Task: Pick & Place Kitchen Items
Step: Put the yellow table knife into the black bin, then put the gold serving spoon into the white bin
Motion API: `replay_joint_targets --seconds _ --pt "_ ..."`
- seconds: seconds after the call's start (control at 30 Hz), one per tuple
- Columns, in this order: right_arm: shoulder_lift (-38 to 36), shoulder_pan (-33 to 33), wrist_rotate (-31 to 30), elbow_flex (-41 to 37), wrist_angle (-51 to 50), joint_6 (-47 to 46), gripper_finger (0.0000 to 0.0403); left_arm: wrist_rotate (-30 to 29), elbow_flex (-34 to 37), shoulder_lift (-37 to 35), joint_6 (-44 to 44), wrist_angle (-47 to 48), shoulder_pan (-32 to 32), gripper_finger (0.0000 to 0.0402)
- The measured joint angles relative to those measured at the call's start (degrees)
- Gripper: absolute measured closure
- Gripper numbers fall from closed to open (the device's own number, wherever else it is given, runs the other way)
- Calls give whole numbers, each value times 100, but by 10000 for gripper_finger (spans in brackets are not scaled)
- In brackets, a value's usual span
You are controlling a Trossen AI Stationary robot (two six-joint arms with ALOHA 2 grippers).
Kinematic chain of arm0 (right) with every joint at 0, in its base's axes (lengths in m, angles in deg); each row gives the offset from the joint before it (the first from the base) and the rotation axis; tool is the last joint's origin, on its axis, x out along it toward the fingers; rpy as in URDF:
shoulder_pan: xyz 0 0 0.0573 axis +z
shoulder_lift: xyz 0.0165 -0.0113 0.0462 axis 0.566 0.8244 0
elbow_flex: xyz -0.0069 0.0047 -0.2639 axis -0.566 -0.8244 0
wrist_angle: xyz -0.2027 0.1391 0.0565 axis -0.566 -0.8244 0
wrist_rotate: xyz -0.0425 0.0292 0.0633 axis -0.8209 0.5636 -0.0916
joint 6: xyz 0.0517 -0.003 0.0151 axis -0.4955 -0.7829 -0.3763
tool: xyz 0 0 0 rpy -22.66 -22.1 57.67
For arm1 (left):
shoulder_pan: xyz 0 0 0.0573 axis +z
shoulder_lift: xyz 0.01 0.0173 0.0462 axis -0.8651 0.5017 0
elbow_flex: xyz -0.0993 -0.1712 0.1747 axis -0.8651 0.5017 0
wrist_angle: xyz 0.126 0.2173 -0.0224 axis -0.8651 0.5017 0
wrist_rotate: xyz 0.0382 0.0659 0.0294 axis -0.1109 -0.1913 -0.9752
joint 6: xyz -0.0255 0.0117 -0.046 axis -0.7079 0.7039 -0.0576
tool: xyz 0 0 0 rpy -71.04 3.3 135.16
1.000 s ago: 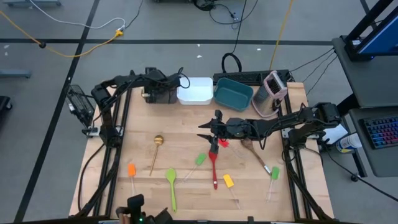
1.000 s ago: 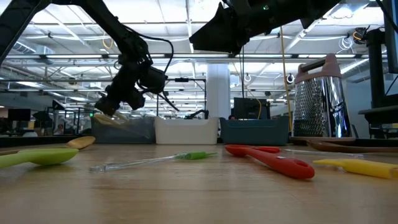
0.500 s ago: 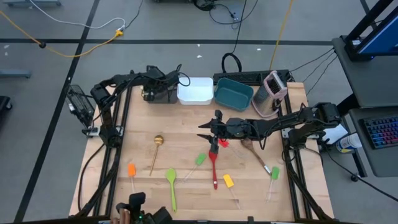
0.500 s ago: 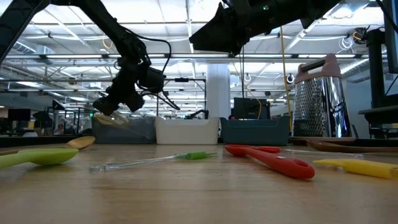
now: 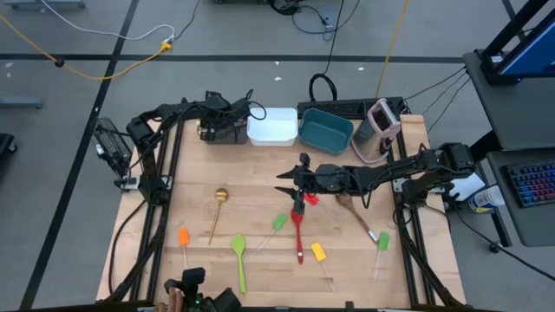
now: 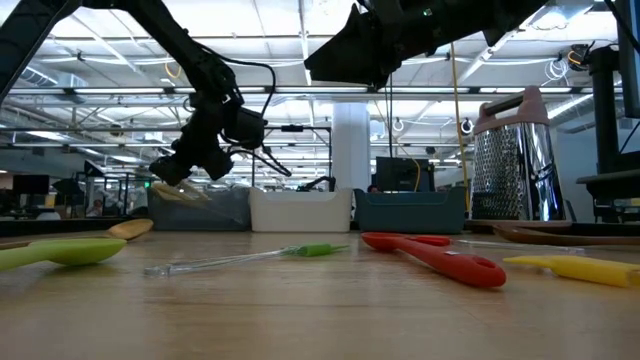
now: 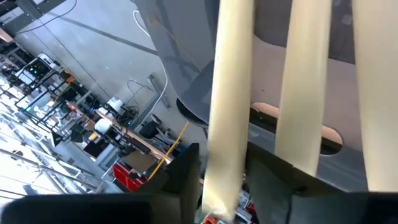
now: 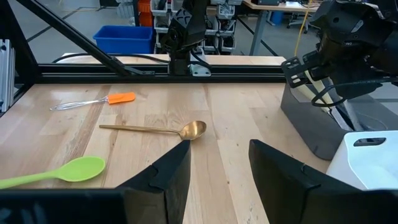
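Observation:
My left gripper (image 7: 224, 180) is at the far left over the dark tub (image 5: 232, 135), opening around a cream-handled knife (image 7: 230, 93). Two more cream handles (image 7: 305, 93) lie beside it in the tub. My right gripper (image 8: 219, 162) hovers open and empty over the table's middle, above the head of the red spoon (image 5: 297, 230). A gold spoon (image 5: 217, 212), an orange spatula (image 5: 184, 238), a green spoon (image 5: 238, 256), a green spatula (image 5: 276, 225), a yellow spatula (image 5: 319, 254), a wooden spoon (image 5: 351, 208) and another green spatula (image 5: 381, 243) lie flat on the table. My left gripper has the knife's cream handle (image 7: 225, 168) between its two opening fingers (image 7: 180, 180), which slant down from above over the tub. The handle runs on away from the fingers into the tub, alongside the other two handles. The knife's far end is hidden.
A white tub (image 5: 271, 126) and a teal tub (image 5: 325, 128) stand in a row right of the dark tub along the far edge. The pink-and-grey grater (image 5: 379, 126) stands at the far right. Black frame rails run along both table sides.

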Motion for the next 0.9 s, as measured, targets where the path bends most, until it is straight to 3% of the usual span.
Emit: replay_joint_targets --seconds 0.27,0.53,0.7,0.8,0.9 --pt "0 0 0 -1 0 1 248 -51 0 0 -145 -100 -75 205" --pt "0 0 0 -1 -32 1 248 -618 0 -57 -788 -88 -365 199" --pt "-1 0 0 -3 -192 -1 248 -649 0 -365 -1244 -51 -648 199" --pt "-2 0 0 -3 -237 -3 248 -345 0 -705 -1530 -25 -829 199" --pt "-1 0 1 -3 -237 -118 248 384 0 -1150 -1977 12 -993 199"
